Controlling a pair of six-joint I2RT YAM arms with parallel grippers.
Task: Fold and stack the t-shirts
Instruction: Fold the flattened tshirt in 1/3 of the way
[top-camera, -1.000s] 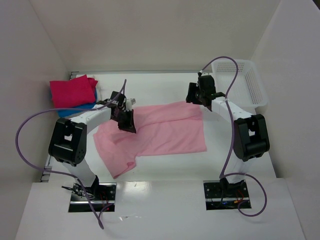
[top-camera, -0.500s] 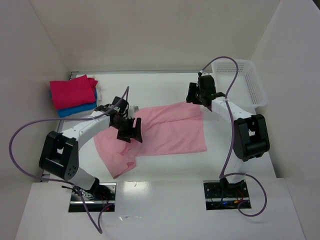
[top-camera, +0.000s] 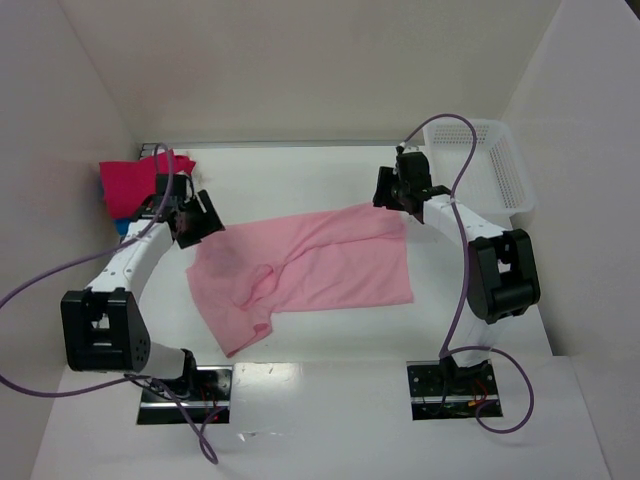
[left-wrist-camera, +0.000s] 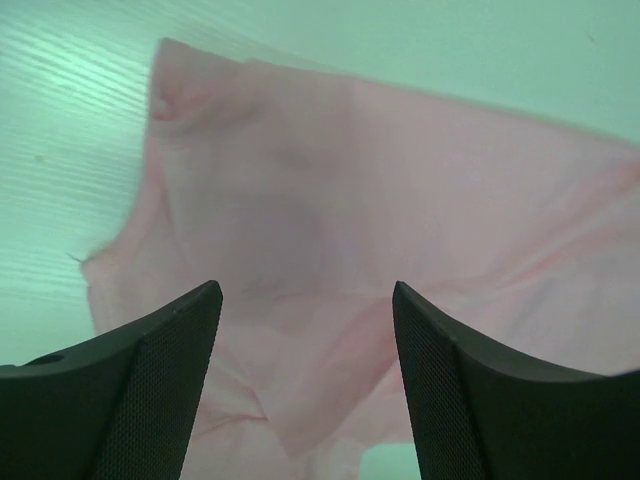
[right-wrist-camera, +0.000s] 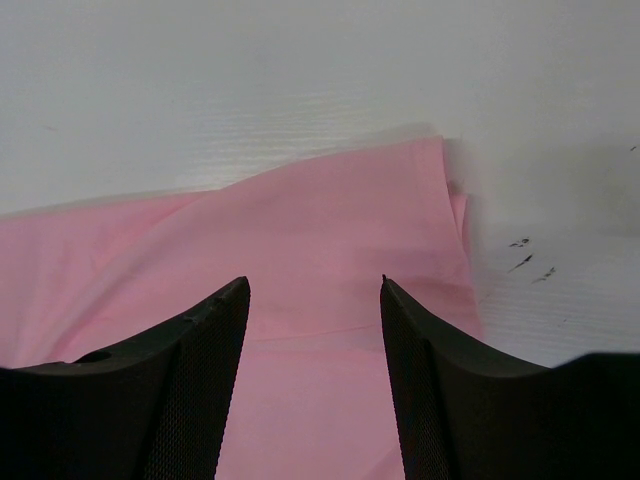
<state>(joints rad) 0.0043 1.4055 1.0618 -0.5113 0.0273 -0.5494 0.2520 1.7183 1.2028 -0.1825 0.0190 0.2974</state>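
From above: light pink t-shirt spread across the middle of the white counter, rumpled, one sleeve pointing near left. Only in this view: folded magenta t-shirt stacked on a blue t-shirt at the far left, partly hidden behind the left arm; white mesh basket far right. Left claw by the shirt's far left corner, right claw at its far right corner.

From the left wrist: claw spread wide, gripping nothing, above creased pink cloth. From the right wrist: claw likewise spread and empty over a smoother corner. Contact between fingers and cloth hard to judge; lower parts of fingers cut off.
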